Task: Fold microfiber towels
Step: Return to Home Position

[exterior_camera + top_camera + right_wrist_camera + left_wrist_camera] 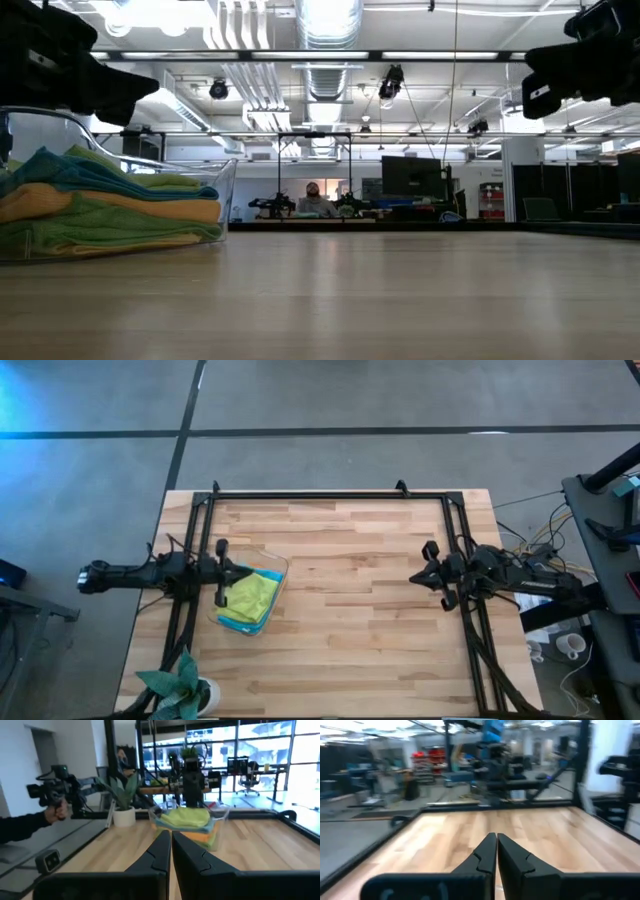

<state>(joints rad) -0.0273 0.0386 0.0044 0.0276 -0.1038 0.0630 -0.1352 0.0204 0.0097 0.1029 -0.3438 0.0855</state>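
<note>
I can read no text, label, brand or number in any of my views (the far room included).

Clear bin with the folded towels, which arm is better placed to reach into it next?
Left, probably: the left gripper hangs shut over the clear bin, by the towels; the right gripper is shut across the table.

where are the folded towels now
In the high view, the folded towels sit stacked in the transparent bin on the left of the table, under the left gripper.
</note>
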